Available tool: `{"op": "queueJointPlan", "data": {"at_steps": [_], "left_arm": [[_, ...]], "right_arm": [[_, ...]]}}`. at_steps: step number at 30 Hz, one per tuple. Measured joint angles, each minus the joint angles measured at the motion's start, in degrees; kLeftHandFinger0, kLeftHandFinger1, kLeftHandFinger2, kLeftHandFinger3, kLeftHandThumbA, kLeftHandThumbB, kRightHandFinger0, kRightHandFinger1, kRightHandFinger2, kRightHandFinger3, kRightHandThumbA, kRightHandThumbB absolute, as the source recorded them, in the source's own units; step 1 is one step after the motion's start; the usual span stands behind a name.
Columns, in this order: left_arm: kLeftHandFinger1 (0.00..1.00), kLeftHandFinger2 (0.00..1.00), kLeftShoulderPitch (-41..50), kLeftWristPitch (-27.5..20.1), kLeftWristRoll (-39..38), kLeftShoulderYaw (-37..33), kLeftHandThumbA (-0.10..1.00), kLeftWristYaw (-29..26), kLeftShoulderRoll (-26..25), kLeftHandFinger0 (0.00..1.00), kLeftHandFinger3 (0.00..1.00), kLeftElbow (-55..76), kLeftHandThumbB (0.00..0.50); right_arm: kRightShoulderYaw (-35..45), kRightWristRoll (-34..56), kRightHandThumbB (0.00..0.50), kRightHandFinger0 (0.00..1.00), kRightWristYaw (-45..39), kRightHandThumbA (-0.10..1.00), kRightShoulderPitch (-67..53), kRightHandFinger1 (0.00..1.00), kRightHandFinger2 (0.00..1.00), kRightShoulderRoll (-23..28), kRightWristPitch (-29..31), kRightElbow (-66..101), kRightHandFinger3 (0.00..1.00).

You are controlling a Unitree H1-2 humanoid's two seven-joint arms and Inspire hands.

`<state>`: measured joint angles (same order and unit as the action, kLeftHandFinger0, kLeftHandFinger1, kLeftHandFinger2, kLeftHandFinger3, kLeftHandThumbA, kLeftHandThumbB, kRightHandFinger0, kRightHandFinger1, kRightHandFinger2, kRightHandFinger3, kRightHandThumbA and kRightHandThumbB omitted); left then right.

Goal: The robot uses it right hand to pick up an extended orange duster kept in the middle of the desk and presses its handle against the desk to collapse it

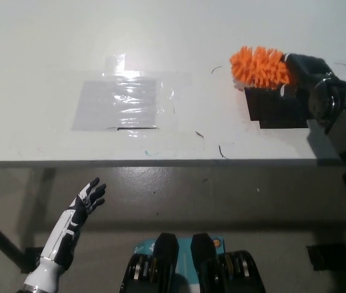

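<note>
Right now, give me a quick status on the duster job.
Right robot hand shut on orange duster, above desk. Left robot hand open, low beside desk. Nothing in the way.

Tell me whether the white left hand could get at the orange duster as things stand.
Probably not: the left hand hangs open below the desk edge, far across from the duster, which the right hand already holds.

A white desk (50, 36) fills the upper half of the view, with a bright glare near a clear taped plastic sheet (119, 104). Below its front edge lies a grey-brown floor (221, 201), dim in the desk's shadow.
</note>
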<state>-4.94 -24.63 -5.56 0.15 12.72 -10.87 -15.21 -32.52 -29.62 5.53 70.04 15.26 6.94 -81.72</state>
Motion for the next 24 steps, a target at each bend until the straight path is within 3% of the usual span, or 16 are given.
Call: {"op": "queueJointPlan", "data": {"at_steps": [2, 5, 7, 8, 10, 13, 14, 15, 16, 17, 18, 19, 21, 22, 24], "left_arm": [[1.00, 1.00, -0.1, 0.0, -0.2, 0.0, 1.00, 0.2, 0.0, 1.00, 1.00, 0.1, 0.321], [1.00, 1.00, -0.2, 0.0, -0.5, 0.0, 1.00, 0.3, 0.0, 1.00, 1.00, 0.1, 0.320], [1.00, 1.00, -0.2, 0.0, -0.6, 0.1, 1.00, 0.3, 0.0, 1.00, 1.00, 0.1, 0.324], [1.00, 1.00, -0.2, 0.1, -0.6, 0.1, 1.00, 0.4, -0.1, 1.00, 1.00, 0.1, 0.326], [1.00, 1.00, -0.2, 0.1, -0.7, 0.1, 1.00, 0.4, -0.1, 1.00, 1.00, 0.2, 0.320], [1.00, 1.00, -0.1, 0.3, -0.7, 0.1, 1.00, 0.4, -0.1, 1.00, 1.00, 0.4, 0.321], [1.00, 1.00, 0.0, 0.4, -0.8, 0.1, 1.00, 0.4, -0.1, 1.00, 1.00, 0.4, 0.322], [1.00, 1.00, 0.0, 0.4, -0.8, 0.1, 1.00, 0.4, -0.1, 1.00, 1.00, 0.4, 0.322], [1.00, 1.00, 0.0, 0.5, -0.8, 0.1, 1.00, 0.4, -0.1, 1.00, 1.00, 0.4, 0.326], [1.00, 1.00, 0.1, 0.5, -0.7, 0.1, 1.00, 0.4, -0.1, 1.00, 1.00, 0.4, 0.326], [1.00, 1.00, 0.2, 0.5, -0.7, 0.1, 1.00, 0.4, -0.1, 1.00, 1.00, 0.4, 0.325], [1.00, 1.00, 0.3, 0.5, -0.7, 0.1, 1.00, 0.4, -0.1, 1.00, 1.00, 0.4, 0.323], [1.00, 1.00, 0.5, 0.5, -0.7, 0.1, 1.00, 0.4, -0.1, 1.00, 1.00, 0.4, 0.323], [1.00, 1.00, 0.6, 0.5, -0.7, 0.1, 1.00, 0.4, -0.1, 1.00, 1.00, 0.4, 0.323], [1.00, 1.00, 0.8, 0.5, -0.7, 0.1, 1.00, 0.4, -0.1, 1.00, 1.00, 0.5, 0.323]], "right_arm": [[0.1, 0.0, 0.133, 0.07, 1.1, -0.10, 0.4, 0.59, 0.98, 0.3, 0.8, 0.0, 0.99], [0.1, 0.0, 0.143, 0.13, 2.5, -0.10, 1.5, 0.64, 1.00, 0.9, 2.1, 0.1, 1.00], [0.3, -0.1, 0.151, 0.07, 3.2, -0.10, 2.8, 0.53, 0.89, 1.4, 2.7, 0.2, 0.91], [0.7, 0.0, 0.116, 0.09, 3.7, -0.10, 3.3, 0.49, 0.84, 1.6, 3.2, 0.3, 0.97], [2.2, 0.1, 0.153, 0.08, 4.4, -0.10, 4.9, 0.48, 0.83, 2.1, 4.1, 0.7, 0.93], [6.6, 1.6, 0.139, 0.00, 5.9, -0.10, 7.8, 0.42, 0.82, 2.5, 5.7, 1.5, 0.87], [8.3, 2.2, 0.138, 0.00, 6.3, -0.10, 8.7, 0.36, 0.74, 2.6, 6.1, 1.9, 0.78], [9.6, 2.7, 0.141, 0.00, 6.4, -0.10, 9.3, 0.28, 0.62, 2.6, 6.4, 2.1, 0.59], [11.6, 3.4, 0.160, 0.00, 6.8, -0.10, 10.5, 0.27, 0.54, 2.6, 6.7, 2.6, 0.60], [13.7, 4.4, 0.166, 0.06, 7.3, -0.10, 11.5, 0.31, 0.56, 2.6, 6.9, 3.0, 0.55], [15.3, 5.1, 0.158, 0.02, 7.6, -0.10, 12.3, 0.22, 0.39, 2.6, 7.0, 3.4, 0.40], [17.6, 6.1, 0.154, 0.00, 7.9, -0.10, 13.3, 0.09, 0.26, 2.5, 7.2, 4.0, 0.18], [21.4, 7.9, 0.145, 0.00, 8.3, -0.10, 14.5, 0.09, 0.42, 2.1, 7.5, 4.7, 0.28], [23.4, 8.8, 0.152, 0.00, 8.4, -0.10, 15.2, 0.14, 0.50, 1.9, 7.6, 5.0, 0.41], [26.5, 10.7, 0.150, 0.00, 8.7, -0.10, 15.9, 0.19, 0.55, 1.2, 7.9, 5.6, 0.52]]}}
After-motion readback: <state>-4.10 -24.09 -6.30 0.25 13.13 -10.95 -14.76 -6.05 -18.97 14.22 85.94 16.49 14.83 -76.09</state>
